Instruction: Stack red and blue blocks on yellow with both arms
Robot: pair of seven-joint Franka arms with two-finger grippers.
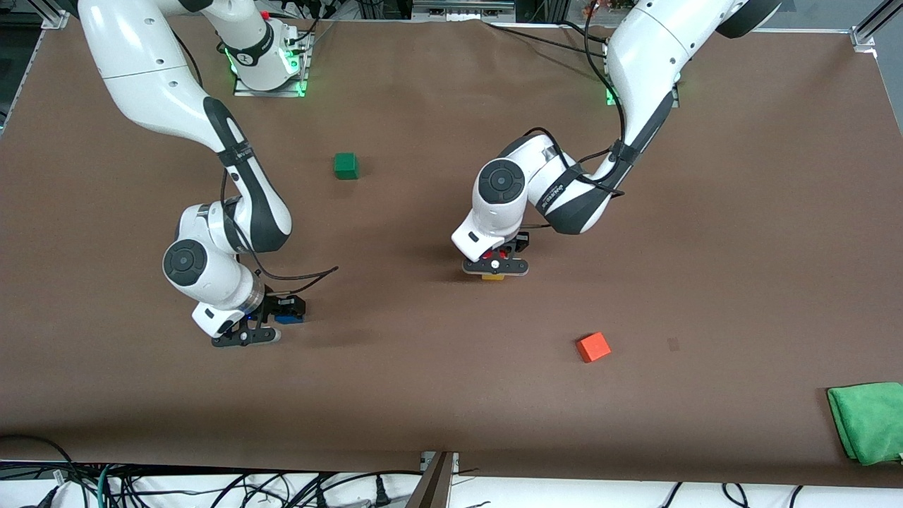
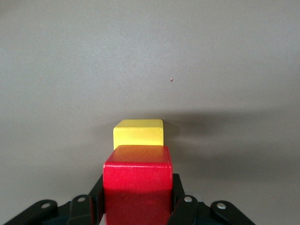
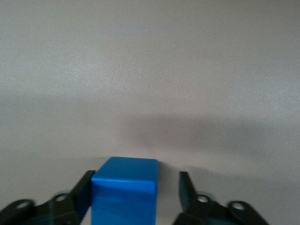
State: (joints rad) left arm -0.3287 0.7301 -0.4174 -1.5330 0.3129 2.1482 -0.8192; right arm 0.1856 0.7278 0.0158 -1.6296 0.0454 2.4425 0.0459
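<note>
My left gripper [image 2: 138, 180] is shut on the red block [image 2: 138, 183] and holds it right over the yellow cube [image 2: 138, 133]. I cannot tell whether the two touch. In the front view the left gripper [image 1: 495, 262] hides most of the yellow cube [image 1: 492, 276] at mid-table. The blue block [image 3: 124, 190] sits on the table between the fingers of my open right gripper [image 3: 136, 180]. One finger is against the block and the other stands apart from it. In the front view the blue block [image 1: 289, 319] shows under the right gripper [image 1: 286, 314], toward the right arm's end.
A green cube [image 1: 346, 166] sits nearer the robots' bases. An orange cube [image 1: 593, 346] lies nearer the front camera than the yellow cube. A green cloth [image 1: 869, 420] lies at the table's front corner at the left arm's end.
</note>
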